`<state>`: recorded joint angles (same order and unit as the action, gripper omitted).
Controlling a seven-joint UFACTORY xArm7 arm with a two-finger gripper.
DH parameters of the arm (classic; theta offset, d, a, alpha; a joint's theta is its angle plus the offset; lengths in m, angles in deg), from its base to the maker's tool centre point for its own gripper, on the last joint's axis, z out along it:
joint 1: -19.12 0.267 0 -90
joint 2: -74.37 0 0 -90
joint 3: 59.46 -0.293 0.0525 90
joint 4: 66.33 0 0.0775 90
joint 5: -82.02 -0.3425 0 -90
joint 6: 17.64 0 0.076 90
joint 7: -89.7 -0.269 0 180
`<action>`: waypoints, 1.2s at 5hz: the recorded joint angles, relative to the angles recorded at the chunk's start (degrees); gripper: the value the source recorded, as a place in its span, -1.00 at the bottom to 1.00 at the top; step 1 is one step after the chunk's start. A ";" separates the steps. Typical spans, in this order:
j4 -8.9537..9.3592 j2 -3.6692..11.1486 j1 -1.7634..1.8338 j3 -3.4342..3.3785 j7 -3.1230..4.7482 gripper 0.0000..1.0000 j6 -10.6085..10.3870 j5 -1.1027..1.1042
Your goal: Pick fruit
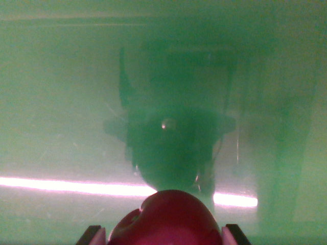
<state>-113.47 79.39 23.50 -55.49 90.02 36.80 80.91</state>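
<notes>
A dark red round fruit (166, 218), apple-like with a dimple at its upper left, fills the bottom middle of the wrist view. My gripper (163, 236) holds it: one fingertip (92, 236) shows at the fruit's left and the other at its right, both pressed against its sides. The fruit rests just above or on a glossy green surface (61, 102); whether it touches, I cannot tell. The lower part of the fruit is cut off by the frame edge.
The shiny green surface fills the whole view and mirrors the dark shape of the arm and camera (171, 138) above the fruit. A bright white strip of reflected light (71, 186) runs across the lower part.
</notes>
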 joint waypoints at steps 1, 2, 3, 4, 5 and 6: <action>0.00 0.00 0.00 0.00 0.00 1.00 0.00 0.00; -1.31 -0.98 0.01 0.00 -0.08 1.00 2.29 0.08; -1.31 -0.98 0.01 0.00 -0.08 1.00 2.29 0.08; -2.74 -2.05 0.02 -0.01 -0.17 1.00 4.78 0.17; -2.74 -2.05 0.02 -0.01 -0.17 1.00 4.78 0.17; -4.18 -3.13 0.04 -0.01 -0.26 1.00 7.29 0.26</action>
<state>-117.65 76.26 23.53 -55.50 89.76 44.10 81.18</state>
